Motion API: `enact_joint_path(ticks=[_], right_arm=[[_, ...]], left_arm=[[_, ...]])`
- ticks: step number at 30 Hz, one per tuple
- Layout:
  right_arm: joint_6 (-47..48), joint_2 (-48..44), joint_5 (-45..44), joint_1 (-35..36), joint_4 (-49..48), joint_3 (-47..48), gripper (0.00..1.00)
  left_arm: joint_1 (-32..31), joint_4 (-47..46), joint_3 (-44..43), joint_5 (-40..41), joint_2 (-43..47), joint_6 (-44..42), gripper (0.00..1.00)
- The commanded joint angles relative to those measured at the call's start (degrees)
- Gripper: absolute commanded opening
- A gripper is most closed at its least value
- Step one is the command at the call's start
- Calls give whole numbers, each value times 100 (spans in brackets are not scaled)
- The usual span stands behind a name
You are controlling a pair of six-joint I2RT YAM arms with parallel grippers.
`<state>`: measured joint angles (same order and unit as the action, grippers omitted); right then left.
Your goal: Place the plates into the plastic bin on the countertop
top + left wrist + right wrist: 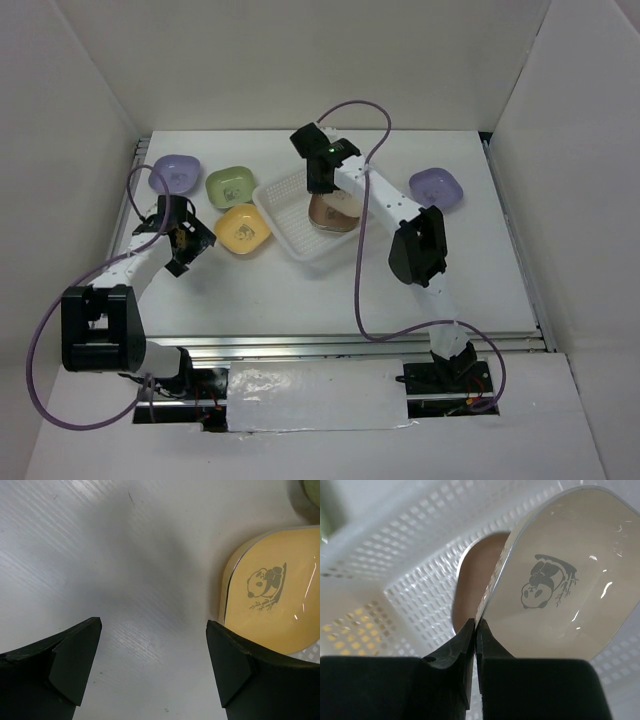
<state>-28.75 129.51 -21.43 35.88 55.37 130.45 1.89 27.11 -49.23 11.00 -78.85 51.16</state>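
— Where was the cream plate (560,595)?
— Tilted in the plastic bin (275,205), its rim pinched between the right fingers (470,650), above a brown plate (470,580) lying on the bin's floor.
— And the left fingers (190,240)?
— Spread wide over bare worktop (300,290), holding nothing, near the yellow plate (243,228) just beside the bin. A green plate (229,184) and two purple plates (177,172) (437,186) sat on the worktop.

no words, brands or numbers can be read anywhere. the yellow plate (275,592) carries only a small panda drawing with bamboo, and the cream plate (570,545) carries the same mark.
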Motion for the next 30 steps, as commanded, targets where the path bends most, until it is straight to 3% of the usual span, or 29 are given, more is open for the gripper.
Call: enact_joint_path(ticks=[1,3,5,6,12,20,23,26,30], right_arm=[[133,-242,-133,33,255,-151,22],[142,-330,-247,59,219,-222,61],[168,-505,-326,103,202,-179,93],[186,-576,-440,191,219,-135,100],[414,-1673,-722,700,80,-168,100],[406,-3581,-880,1105,-536,-2058,100],[362,-3924,-915,1132,-686,-2559,100],[318,-4004,-933,1097,-633,-2683,100],[291,-3969,-801,1053,-642,-2762,100]], left_arm=[[48,-531,-51,-151,-270,-105,99],[39,-671,-43,-239,-350,-167,99],[22,-830,-104,-388,-543,-229,99],[22,-883,-130,-441,-613,-246,99],[-57,-1190,-437,-600,-1254,-150,99],[-145,-1314,-763,-529,-1818,131,93],[-373,-1130,-623,-512,-1442,175,93],[-488,-814,-263,-126,-669,411,99],[-540,-778,-218,51,35,536,99]])
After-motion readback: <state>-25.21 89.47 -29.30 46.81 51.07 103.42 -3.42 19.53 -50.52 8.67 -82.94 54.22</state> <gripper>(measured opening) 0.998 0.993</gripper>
